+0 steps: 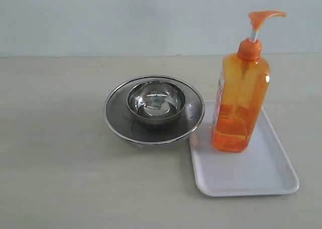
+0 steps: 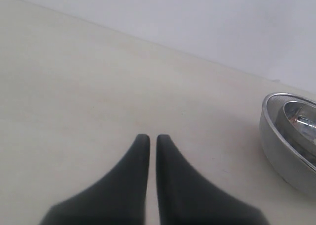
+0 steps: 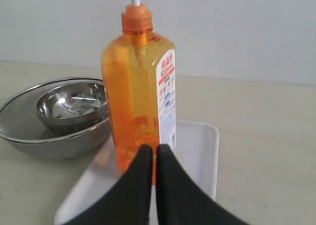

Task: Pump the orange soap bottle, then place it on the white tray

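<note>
1. So, closest in: both grippers are closed and empty. The left gripper (image 2: pixel 153 138) has its dark fingers pressed together over a bare patch of the table (image 2: pixel 89 86), and the big steel bowl (image 2: pixel 279 151) is off to one side of it
2. Same deal for the right gripper (image 3: pixel 153 148): fingers together and nothing between them. Its tips point at the lower part of the orange soap bottle (image 3: pixel 140 96) but aren't around it. Can't tell if they touch it
3. From the exterior camera, the white tray (image 1: pixel 251 178) lies toward the table's right side, long way running near to far. Its near end is bare
4. The bottle stands upright on the tray, up toward the tray's far left corner, with its base inside the rim. The pump head is raised on its white stem and the spout points toward the table's right edge. The liquid only fills the lower part
5. Just left of the tray is the big steel bowl, with a small steel bowl (image 1: pixel 171 100) nested inside. The big one's rim meets the tray's left edge near that far corner
6. Farthest back, the table's far edge runs along a plain pale wall (image 1: pixel 126 17)
</note>
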Motion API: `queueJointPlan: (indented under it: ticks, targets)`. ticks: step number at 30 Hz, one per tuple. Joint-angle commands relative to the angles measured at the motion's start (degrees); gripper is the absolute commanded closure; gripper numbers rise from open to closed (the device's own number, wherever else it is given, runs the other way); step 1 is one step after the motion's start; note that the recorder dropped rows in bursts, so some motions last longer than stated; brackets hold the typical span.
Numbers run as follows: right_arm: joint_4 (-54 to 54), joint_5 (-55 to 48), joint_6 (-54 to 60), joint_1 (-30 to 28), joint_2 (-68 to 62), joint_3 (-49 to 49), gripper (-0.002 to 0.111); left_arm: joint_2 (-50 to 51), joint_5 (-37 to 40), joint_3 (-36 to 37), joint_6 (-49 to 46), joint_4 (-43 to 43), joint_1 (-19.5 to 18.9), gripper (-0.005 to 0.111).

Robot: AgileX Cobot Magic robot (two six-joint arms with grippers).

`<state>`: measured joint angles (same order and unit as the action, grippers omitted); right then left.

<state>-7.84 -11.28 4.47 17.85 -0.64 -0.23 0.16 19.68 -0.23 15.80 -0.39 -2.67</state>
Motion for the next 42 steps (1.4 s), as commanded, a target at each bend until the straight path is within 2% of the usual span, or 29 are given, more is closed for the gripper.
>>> queueJointPlan:
  ticks: [1,2,4,7,42]
  targets:
    - [0.8,-3.5,-1.2,-7.4,0.1,0.2,0.108,-0.2,-0.2,0.2,-0.2,-0.6,-0.1,0.102]
    - [0.1,-6.6,-1.2,-11.0,0.1,0.2,0.108,-0.2,-0.2,0.2,-0.2,-0.6,-0.1,0.102]
    - [0.1,-8.7,-0.7,-14.3,0.1,0.2,0.108,-0.2,-0.2,0.2,-0.2,-0.6,-0.1,0.102]
    - [0.1,-8.7,-0.3,-16.2,0.1,0.2,0.108,-0.2,-0.2,0.2,-0.2,-0.6,-0.1,0.102]
    - [0.0,-7.8,-0.7,-16.2,0.1,0.2,0.108,-0.2,-0.2,0.2,-0.2,-0.6,-0.1,0.102]
